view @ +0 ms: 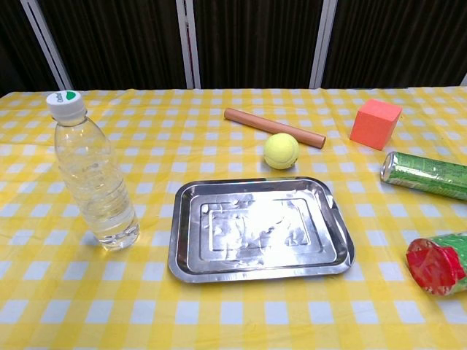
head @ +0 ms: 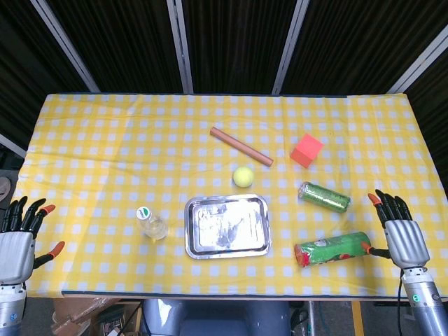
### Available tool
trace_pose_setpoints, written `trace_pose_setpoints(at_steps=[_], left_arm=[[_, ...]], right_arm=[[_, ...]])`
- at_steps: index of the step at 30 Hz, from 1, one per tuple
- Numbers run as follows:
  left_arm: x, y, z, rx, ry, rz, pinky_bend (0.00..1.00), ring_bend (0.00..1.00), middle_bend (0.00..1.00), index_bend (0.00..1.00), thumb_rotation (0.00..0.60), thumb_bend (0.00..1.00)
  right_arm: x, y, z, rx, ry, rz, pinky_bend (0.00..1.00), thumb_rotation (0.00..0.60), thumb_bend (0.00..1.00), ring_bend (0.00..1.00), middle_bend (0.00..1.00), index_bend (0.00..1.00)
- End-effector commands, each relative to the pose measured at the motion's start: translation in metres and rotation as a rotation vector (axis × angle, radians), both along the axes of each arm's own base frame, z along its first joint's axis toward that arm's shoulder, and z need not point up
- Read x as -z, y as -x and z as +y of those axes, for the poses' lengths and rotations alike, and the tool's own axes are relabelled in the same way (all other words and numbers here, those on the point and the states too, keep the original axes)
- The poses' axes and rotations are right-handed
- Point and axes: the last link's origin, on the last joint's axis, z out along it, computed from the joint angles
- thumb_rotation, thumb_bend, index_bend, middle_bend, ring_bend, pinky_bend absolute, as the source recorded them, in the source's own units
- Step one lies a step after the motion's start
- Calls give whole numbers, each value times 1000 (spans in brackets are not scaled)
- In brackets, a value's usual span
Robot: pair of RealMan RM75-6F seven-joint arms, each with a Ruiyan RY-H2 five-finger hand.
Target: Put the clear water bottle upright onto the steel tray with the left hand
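The clear water bottle point(head: 151, 224) point(view: 93, 175) stands upright on the yellow checked cloth, white cap up, just left of the steel tray point(head: 227, 225) point(view: 257, 227). The tray lies bare near the table's front edge. My left hand point(head: 19, 241) hovers at the table's front left corner, fingers spread, holding nothing, well to the left of the bottle. My right hand point(head: 401, 231) is open at the front right, beside a green canister. Neither hand shows in the chest view.
A yellow tennis ball point(head: 243, 176) point(view: 281, 150) and a brown wooden rod point(head: 241, 146) point(view: 273, 127) lie behind the tray. An orange-red cube point(head: 306, 150) point(view: 375, 123), a green can point(head: 324, 197) point(view: 425, 175) and a green red-capped canister point(head: 332, 250) point(view: 439, 263) lie to the right.
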Motion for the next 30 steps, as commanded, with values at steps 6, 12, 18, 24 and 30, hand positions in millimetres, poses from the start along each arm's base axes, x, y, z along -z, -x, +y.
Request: trace_pose_setpoints(at_steps=[6, 12, 18, 24, 30], left_arm=[[6, -7, -1, 23, 14, 4, 0, 0, 142, 224, 600, 192], [8, -7, 3, 22, 23, -8, 0, 0, 143, 223, 600, 192], [15, -8, 5, 14, 75, -80, 0, 0, 142, 216, 600, 191], [38, -21, 15, -10, 315, -455, 0, 0, 125, 214, 600, 191], [55, -37, 41, -34, 465, -729, 0, 0, 121, 214, 600, 190]], right_arm=[[-5, 0, 7, -3, 12, 3, 0, 600, 50, 0, 0, 9], [-9, -1, 9, -5, 27, -4, 0, 600, 49, 0, 0, 10], [-7, 1, 8, 2, 15, 1, 0, 600, 49, 0, 0, 9], [-4, 3, 6, 15, -4, -5, 0, 600, 50, 0, 0, 10], [-5, 2, 6, 9, -1, -15, 0, 600, 49, 0, 0, 10]])
